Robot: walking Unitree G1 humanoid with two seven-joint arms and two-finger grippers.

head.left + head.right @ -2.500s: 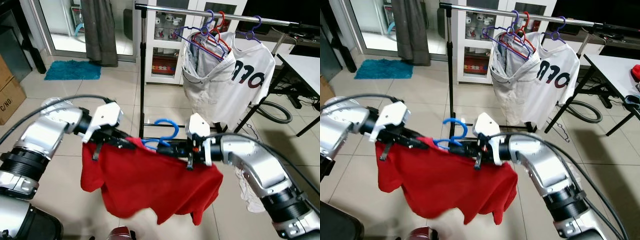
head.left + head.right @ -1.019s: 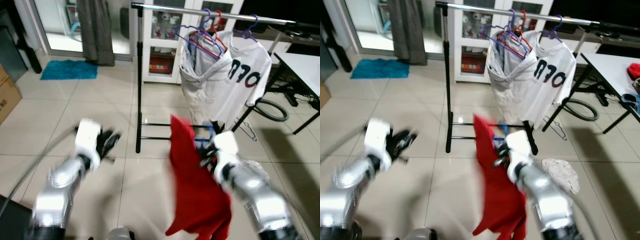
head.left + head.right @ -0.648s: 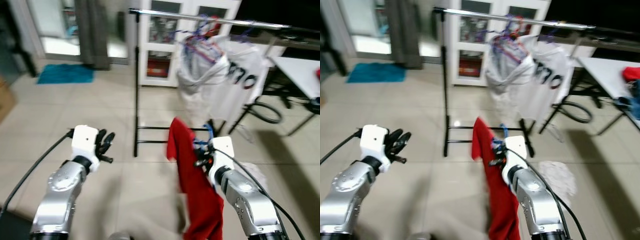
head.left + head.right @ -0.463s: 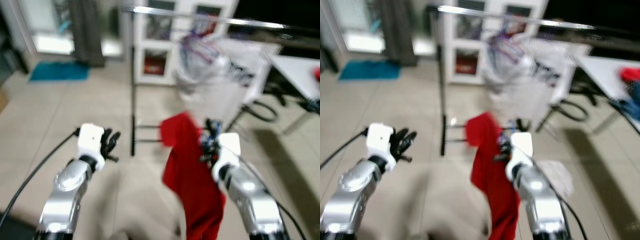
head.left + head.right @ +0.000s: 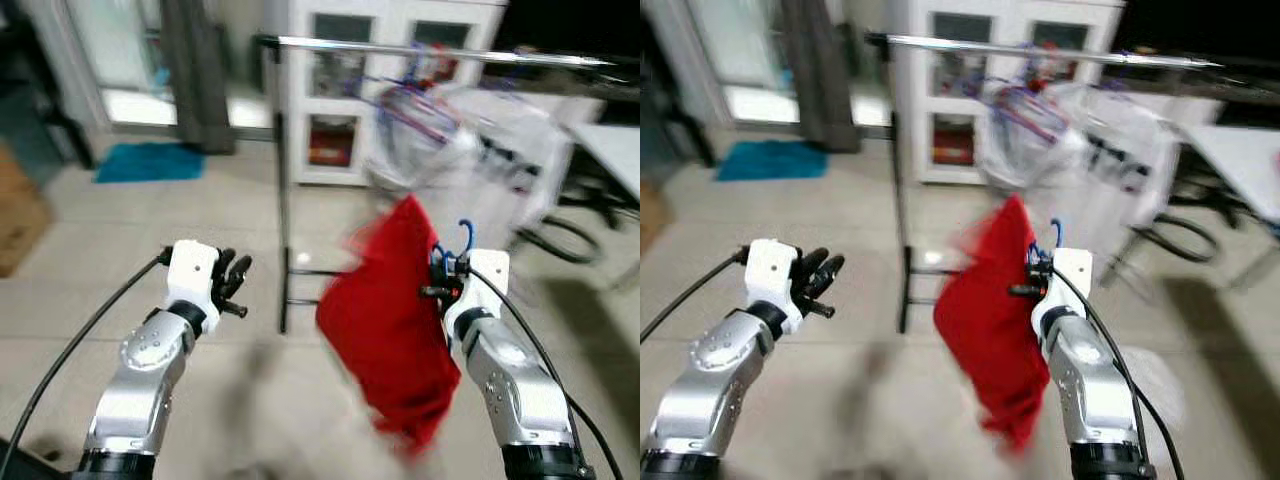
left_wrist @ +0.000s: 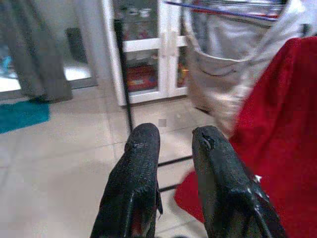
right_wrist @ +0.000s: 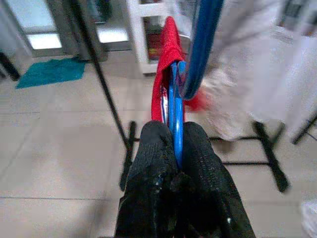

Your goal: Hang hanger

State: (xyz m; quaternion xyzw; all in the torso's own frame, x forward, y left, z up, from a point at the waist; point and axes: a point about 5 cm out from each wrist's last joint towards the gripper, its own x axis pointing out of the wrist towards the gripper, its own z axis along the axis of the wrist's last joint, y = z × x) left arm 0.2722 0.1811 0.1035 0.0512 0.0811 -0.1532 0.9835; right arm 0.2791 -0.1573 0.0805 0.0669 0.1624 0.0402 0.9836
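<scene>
A red shirt [image 5: 395, 300] hangs on a blue hanger [image 5: 462, 238], whose hook sticks up above my right gripper [image 5: 440, 278]. In the right wrist view that gripper [image 7: 174, 136] is shut on the blue hanger [image 7: 174, 106], with red cloth [image 7: 167, 49] draped over the hanger's far end. My left gripper [image 5: 235, 287] is held out to the left, away from the shirt; in the left wrist view its fingers [image 6: 143, 148] stand slightly apart with nothing between them. The metal clothes rail [image 5: 430, 50] runs across the back, above and beyond the hanger.
White shirts [image 5: 470, 130] on coloured hangers crowd the rail's right half. The rail's black post [image 5: 283, 200] stands between my arms. A teal mat [image 5: 150, 160] lies far left, beside a dark curtain [image 5: 200, 70]. A cardboard box [image 5: 20, 210] sits at the left edge.
The left gripper has let go of the red shirt and moved off to the left. The right gripper turned the hanger upright, and the shirt now hangs from it alone, swinging. The camera has shifted.
</scene>
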